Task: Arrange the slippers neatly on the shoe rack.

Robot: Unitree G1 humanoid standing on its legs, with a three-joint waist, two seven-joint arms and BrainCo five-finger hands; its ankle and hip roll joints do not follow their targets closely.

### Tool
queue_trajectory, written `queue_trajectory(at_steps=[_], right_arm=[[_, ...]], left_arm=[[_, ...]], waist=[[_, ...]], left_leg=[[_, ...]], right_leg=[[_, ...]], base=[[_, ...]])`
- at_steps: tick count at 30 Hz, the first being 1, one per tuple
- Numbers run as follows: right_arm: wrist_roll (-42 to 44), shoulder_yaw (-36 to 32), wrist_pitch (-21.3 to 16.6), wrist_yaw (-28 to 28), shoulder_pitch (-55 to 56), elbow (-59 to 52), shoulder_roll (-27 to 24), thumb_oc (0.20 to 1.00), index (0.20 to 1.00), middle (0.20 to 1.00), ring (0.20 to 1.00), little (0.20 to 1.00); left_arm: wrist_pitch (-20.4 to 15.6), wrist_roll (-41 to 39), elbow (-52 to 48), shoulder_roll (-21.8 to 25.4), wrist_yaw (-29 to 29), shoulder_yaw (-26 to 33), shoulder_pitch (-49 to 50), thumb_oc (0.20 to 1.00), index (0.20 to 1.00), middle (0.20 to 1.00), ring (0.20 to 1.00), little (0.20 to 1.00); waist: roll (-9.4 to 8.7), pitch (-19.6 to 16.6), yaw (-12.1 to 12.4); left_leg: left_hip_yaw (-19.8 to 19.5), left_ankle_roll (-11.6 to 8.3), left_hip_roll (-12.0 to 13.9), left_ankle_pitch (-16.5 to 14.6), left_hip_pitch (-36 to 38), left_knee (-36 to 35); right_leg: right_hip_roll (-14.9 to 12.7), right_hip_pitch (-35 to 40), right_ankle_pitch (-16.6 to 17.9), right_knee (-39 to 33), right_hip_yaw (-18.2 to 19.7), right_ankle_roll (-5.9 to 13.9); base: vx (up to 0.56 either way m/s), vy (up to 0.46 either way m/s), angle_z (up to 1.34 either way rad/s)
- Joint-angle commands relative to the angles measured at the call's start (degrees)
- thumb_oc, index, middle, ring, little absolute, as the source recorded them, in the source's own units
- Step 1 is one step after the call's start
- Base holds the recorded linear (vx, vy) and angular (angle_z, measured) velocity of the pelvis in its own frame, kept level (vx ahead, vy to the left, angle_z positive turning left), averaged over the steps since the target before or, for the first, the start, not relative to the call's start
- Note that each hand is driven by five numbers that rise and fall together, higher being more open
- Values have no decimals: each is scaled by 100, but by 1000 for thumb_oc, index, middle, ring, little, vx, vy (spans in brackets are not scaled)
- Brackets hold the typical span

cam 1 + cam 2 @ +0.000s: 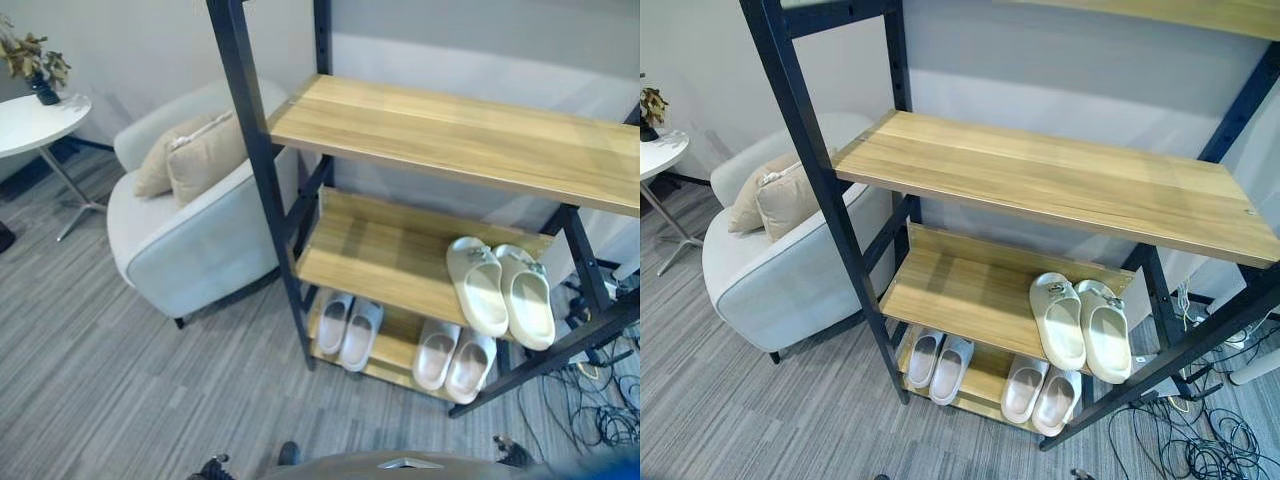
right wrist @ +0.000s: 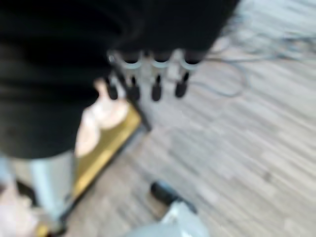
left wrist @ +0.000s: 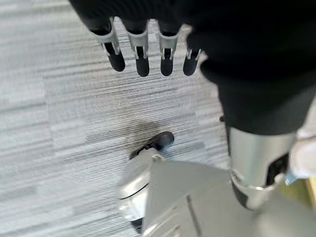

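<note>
Slippers are lying outside both hands, all of them on the shoe rack [image 1: 262,190]. In the left wrist view the left hand [image 3: 143,47] is hanging over the grey carpet [image 3: 59,128] with its fingers [image 3: 117,59] straight, slightly spread and holding nothing. In the right wrist view the right hand [image 2: 153,74] is hanging in the same way, its fingers [image 2: 156,91] straight, side by side and empty, with a blurred pale pair showing past them on the rack's lowest board.

On the middle shelf [image 1: 960,290], toward its right end, the cream pair [image 1: 1080,325] is lying side by side, the two just touching, heels pointing out over the front edge. On the bottom shelf [image 1: 395,345] two more pairs are lying: the pale grey pair [image 1: 348,328] toward the left post and the off-white pair [image 1: 455,360] toward the right, each pair close together with heels pointing outward. The top shelf [image 1: 1060,180] is showing bare wood.

Left of the rack, just beside its dark post, a white armchair [image 1: 190,250] is holding two beige cushions [image 1: 195,150]. Farther left a round white side table [image 1: 35,120] is carrying a small dark vase with dried leaves [image 1: 35,65]. Loose cables [image 1: 1200,440] are lying on the carpet at the rack's right foot.
</note>
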Motion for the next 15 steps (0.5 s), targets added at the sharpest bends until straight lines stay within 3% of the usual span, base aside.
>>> queue_trajectory(at_steps=[1, 7, 15], right_arm=[[806, -230, 67, -109, -159, 350, 140, 1000, 1000, 1000, 1000, 1000], [1246, -589, 239, -3, -36, 1053, 282, 1000, 1000, 1000, 1000, 1000], [1278, -591, 329, 48, -18, 1168, 370, 1000, 1000, 1000, 1000, 1000]], left_arm=[[-94, -280, 322, 83, -24, 80, -214, 1000, 1000, 1000, 1000, 1000], [-106, -470, 315, -68, -138, 23, -209, 1000, 1000, 1000, 1000, 1000], [-144, -639, 234, -200, -231, -63, -227, 1000, 1000, 1000, 1000, 1000]], waist=[[-174, 45, 21], [-95, 32, -50], [-39, 66, -86]], left_leg=[[88, -99, 65, -108, -101, 47], [126, -96, 58, -109, -92, 47], [133, -93, 65, -104, -73, 47]], right_leg=[[-442, -23, 121, 125, -51, 554], [-438, -46, 151, 101, -8, 548], [-415, -38, 147, 95, 30, 534]], base=[[0, 0, 0], [0, 0, 0], [-3, 0, -1]])
